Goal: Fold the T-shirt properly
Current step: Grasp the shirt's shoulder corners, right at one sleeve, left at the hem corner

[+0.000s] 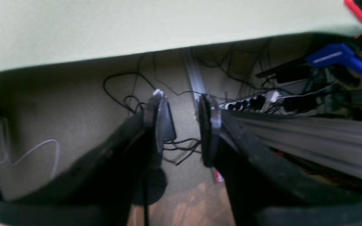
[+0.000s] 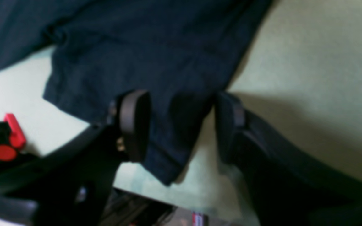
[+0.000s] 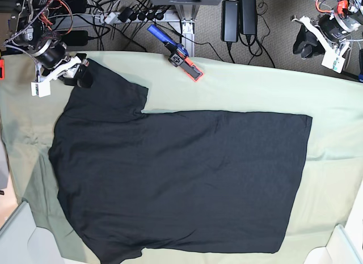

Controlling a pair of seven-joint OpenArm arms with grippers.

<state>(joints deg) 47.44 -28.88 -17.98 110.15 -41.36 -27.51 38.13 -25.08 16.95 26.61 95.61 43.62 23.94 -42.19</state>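
The black T-shirt (image 3: 181, 173) lies spread flat, plain side up, on the pale green cloth (image 3: 249, 88). Its hem is toward the right and one sleeve reaches to the upper left. My right gripper (image 3: 82, 78) is above that sleeve's far corner. In the right wrist view this gripper (image 2: 182, 125) is open, and the sleeve lies well below its fingers (image 2: 135, 125). My left gripper (image 3: 304, 48) hangs past the table's far right edge. In the left wrist view it (image 1: 184, 125) is open over the floor with nothing in it.
A blue and red clamp (image 3: 177, 53) sits on the cloth's far edge. Cables, a power strip (image 3: 122, 15) and power bricks (image 3: 239, 11) lie on the floor behind the table. White bins (image 3: 17, 233) stand at the near corners.
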